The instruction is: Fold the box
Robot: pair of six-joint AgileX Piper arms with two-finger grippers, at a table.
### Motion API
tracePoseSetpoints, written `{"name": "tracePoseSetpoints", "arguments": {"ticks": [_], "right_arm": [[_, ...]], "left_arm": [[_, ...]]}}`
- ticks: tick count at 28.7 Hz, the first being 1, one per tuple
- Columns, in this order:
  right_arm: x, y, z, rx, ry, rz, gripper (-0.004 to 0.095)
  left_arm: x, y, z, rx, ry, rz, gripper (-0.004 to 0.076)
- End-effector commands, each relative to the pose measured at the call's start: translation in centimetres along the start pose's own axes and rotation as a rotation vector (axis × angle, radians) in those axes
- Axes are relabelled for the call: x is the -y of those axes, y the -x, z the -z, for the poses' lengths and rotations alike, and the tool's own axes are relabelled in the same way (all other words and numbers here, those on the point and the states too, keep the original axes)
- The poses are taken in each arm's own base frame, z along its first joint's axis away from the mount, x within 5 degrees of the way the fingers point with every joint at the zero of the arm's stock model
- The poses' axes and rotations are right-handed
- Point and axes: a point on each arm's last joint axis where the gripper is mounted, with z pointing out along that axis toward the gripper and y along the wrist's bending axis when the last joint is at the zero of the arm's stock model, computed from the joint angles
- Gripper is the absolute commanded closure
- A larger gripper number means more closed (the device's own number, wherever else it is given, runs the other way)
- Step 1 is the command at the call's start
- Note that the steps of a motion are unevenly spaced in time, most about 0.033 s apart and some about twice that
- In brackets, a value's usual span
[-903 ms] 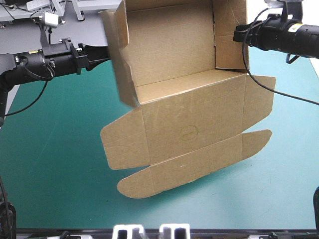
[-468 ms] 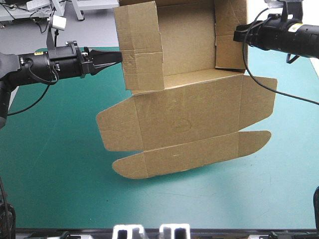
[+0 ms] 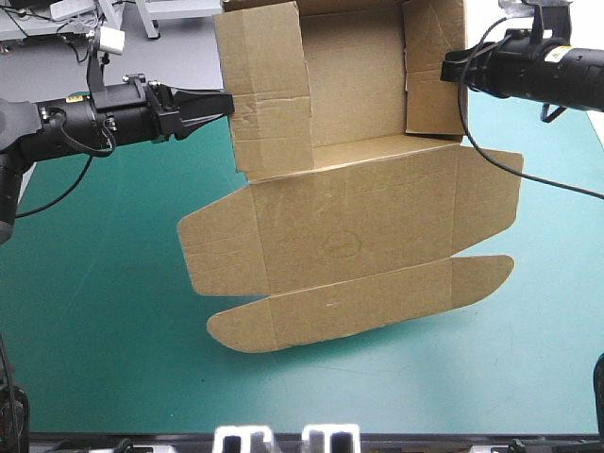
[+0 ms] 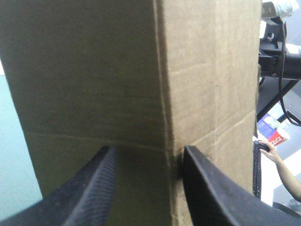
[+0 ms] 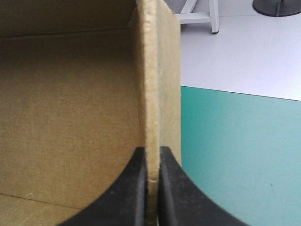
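Board (image 3: 359, 226) occupies the middle of the teal-green cover (image 3: 104, 321) in the high view. Its tray end is up at 12 o'clock, overlapping the table's far edge, and its lid panel (image 3: 363, 241) is spread toward 6 o'clock.

The right gripper (image 3: 451, 66) comes in from 2 o'clock. In its wrist view the two black fingers are pinched almost together, with the thin top edge of the right wall (image 5: 157, 84) between them. This grip seems meant to anchor that wall upright so the sheet cannot slide while the other side is worked.

The left gripper (image 3: 225, 102) reaches in from 10 o'clock. Its wrist view shows its fingers (image 4: 89, 188) standing well apart, with the outer face of the left wall (image 4: 94, 70) filling the gap and a vertical crease running between them. It holds nothing. My reading is that it is set to push or straddle the left wall so that the wall folds inward and stands to match the right one.

The box's long axis runs roughly from 12 to 6 o'clock. The open tray faces up at the far end, and the rounded tuck flap (image 3: 359, 307) is the nearest part, at 6 o'clock. The cross creases are not square to the table: they climb from about 8 o'clock toward 2 o'clock, so the whole sheet sits slightly turned. Ear flaps stick out at 9 and 3 o'clock beside the lid panel.
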Motion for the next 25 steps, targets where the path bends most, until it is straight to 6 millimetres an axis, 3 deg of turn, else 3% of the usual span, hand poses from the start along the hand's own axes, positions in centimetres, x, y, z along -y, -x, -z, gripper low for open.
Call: {"name": "tracePoseSetpoints", "arguments": {"ticks": [1, 12, 22, 25], "right_arm": [[-1.7, 1.5, 1.9, 0.127, 0.062, -0.020, 0.0924], [-4.1, 1.2, 0.7, 0.111, 0.049, 0.047, 0.0918], [-4.4, 0.9, 0.7, 0.080, 0.077, 0.026, 0.0916], [-4.6, 0.8, 0.7, 0.066, 0.089, 0.021, 0.0915]], "left_arm": [[2.1, 1.2, 0.9, 0.096, -0.030, -0.032, 0.0334], [2.9, 0.3, -0.9, 0.032, -0.014, -0.060, 0.0335], [0.7, 0.2, -1.3, 0.027, 0.290, -0.054, 0.0335], [-0.5, 0.4, -1.5, 0.050, 0.361, -0.054, 0.0399]]}}
